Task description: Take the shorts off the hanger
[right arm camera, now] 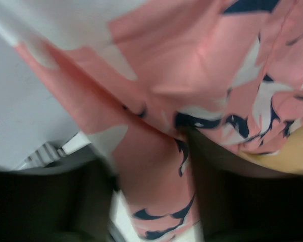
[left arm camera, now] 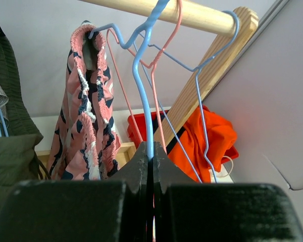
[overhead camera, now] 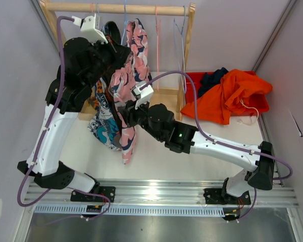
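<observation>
The left gripper (left arm camera: 150, 160) is clamped on the light-blue wire hanger (left arm camera: 143, 111) under the wooden rail (left arm camera: 192, 12) at the table's far edge. The pink, dark-patterned fabric shorts (overhead camera: 135, 50) hang just beside it. 1 leg lies between the right gripper's (right arm camera: 151, 196) fingers, but I cannot tell whether those jaws pinch it.

Pink patterned shorts (overhead camera: 137, 48) hang from wooden rail (overhead camera: 65, 7), right pincer (overhead camera: 122, 113) in fabric; orange shorts (overhead camera: 235, 96) in red bin (overhead camera: 193, 78).
</observation>
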Controlling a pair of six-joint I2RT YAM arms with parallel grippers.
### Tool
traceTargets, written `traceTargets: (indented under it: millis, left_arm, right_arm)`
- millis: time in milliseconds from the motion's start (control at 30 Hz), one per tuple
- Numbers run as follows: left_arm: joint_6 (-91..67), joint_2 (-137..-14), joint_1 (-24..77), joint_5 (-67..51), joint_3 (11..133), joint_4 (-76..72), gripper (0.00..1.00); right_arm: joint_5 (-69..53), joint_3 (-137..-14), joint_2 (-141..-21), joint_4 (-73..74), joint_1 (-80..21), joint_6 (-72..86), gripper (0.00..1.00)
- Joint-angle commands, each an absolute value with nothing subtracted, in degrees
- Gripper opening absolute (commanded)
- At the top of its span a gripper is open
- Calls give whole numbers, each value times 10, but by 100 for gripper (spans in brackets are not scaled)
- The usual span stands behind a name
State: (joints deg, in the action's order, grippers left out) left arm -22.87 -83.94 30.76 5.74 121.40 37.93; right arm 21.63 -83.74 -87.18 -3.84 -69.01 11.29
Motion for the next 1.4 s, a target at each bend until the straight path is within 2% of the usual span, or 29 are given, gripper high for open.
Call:
traceTargets:
  millis: [0,67,267,400,500,800,1033,1367]
  left_arm:
    - [-246,-801,301,47,1194,340,0]
    - [-246,-795,298,47,1174,335,0]
    - [-242,-791,285,54,1158,321,0]
    - [-217,-809,270,86,1174,304,0]
    - [-200,-837,258,110,1201,304,0]
    - [-171,-894,236,128,1277,329,0]
    - [-198,-805,237,51,1184,379,0]
    - [-227,-611,244,-95,998,520,0]
  right_arm:
    - [247,-855,-882,-90,-703,109,18]
    - [268,-848,-882,-95,-723,102,0]
    - [343,-796,-862,-95,-817,91,0]
    - [430,-766,-851,-85,-941,100,0]
    - [479,-760,-863,-69,-992,126,0]
    - [481,-782,-893,-69,-1005,125,0]
    - [478,-787,-895,-91,-941,98,0]
    - [361,-856,-881,-70,-694,41,0]
